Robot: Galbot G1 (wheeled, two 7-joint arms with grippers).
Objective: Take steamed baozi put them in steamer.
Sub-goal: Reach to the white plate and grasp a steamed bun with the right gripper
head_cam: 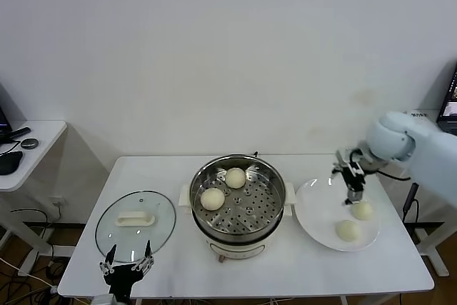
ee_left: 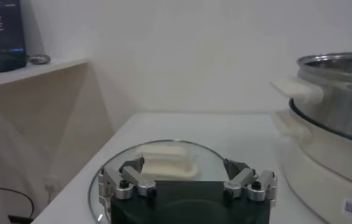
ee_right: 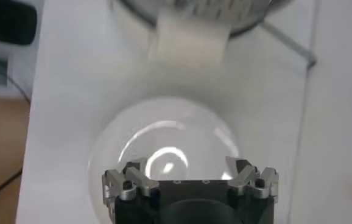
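Baozi: four in all. Right gripper (head_cam: 354, 192) over white plate (head_cam: 310, 208), jaws spread wide, nothing between them, pointing down well above nearer of two buns on plate (head_cam: 362, 210); second plate bun (head_cam: 348, 230) beside it, toward table front. Two buns in steamer (head_cam: 235, 177), on perforated tray, left rear part, close together. Steamer (head_cam: 268, 208) at table centre, plate just right of it. Left gripper (head_cam: 127, 269) parked at front edge of table, jaws wide, empty, by glass lid (head_cam: 161, 223) lying flat left of steamer.
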